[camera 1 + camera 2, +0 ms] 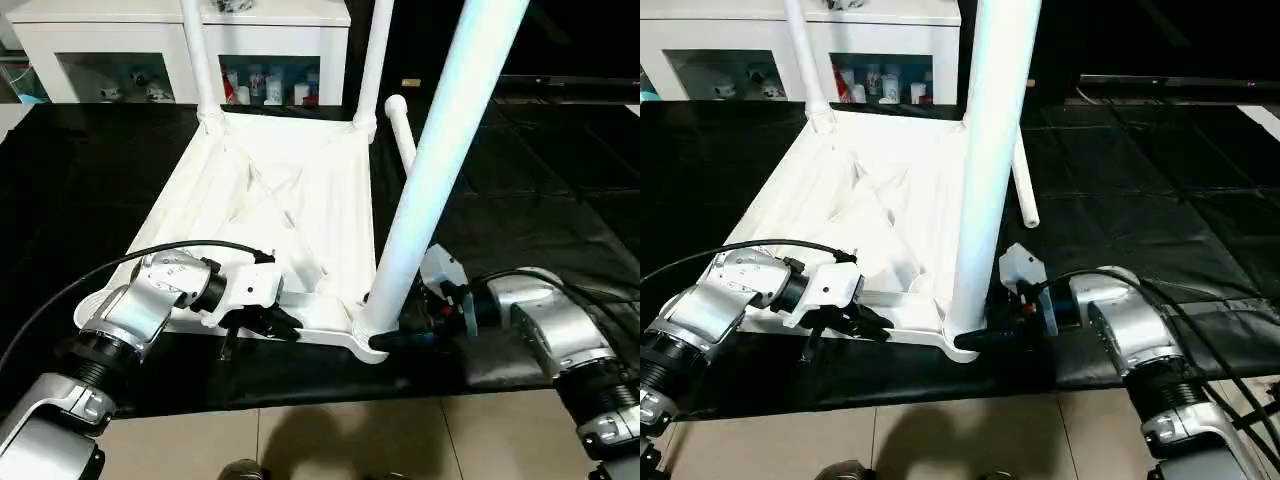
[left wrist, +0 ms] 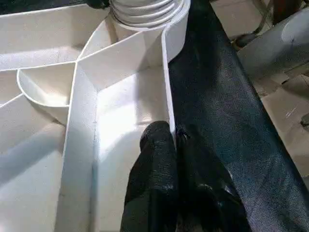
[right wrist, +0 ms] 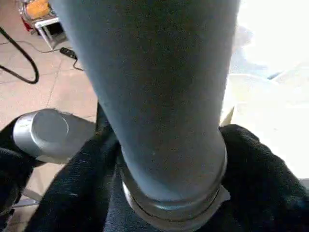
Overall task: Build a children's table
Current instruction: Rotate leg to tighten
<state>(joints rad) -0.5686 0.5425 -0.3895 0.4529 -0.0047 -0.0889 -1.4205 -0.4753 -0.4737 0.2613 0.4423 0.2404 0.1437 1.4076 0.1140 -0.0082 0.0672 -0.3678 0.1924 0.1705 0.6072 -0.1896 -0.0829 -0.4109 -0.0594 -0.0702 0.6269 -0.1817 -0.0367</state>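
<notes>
Left: left end effector [image 1: 262, 322] closed on the near rim of the inverted top [image 1: 290, 215], which lies on the black counter [image 1: 80, 200] with its near edge close to the counter's front edge. Centre: two far legs [image 1: 200, 60] stand upright. Right: right end effector [image 1: 992, 338] grips the third leg [image 1: 440, 160] at its base in the near-right socket; judged step, screwing it home. The fourth leg [image 1: 1024, 185] lies just beside the top, with open counter rightward. Next comes the empty near-left socket.

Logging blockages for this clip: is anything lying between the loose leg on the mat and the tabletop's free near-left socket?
Nothing visible blocks it. The loose leg lies on the black mat right of the tabletop. The left gripper pinches the tabletop's near rim well away from that corner.
</notes>
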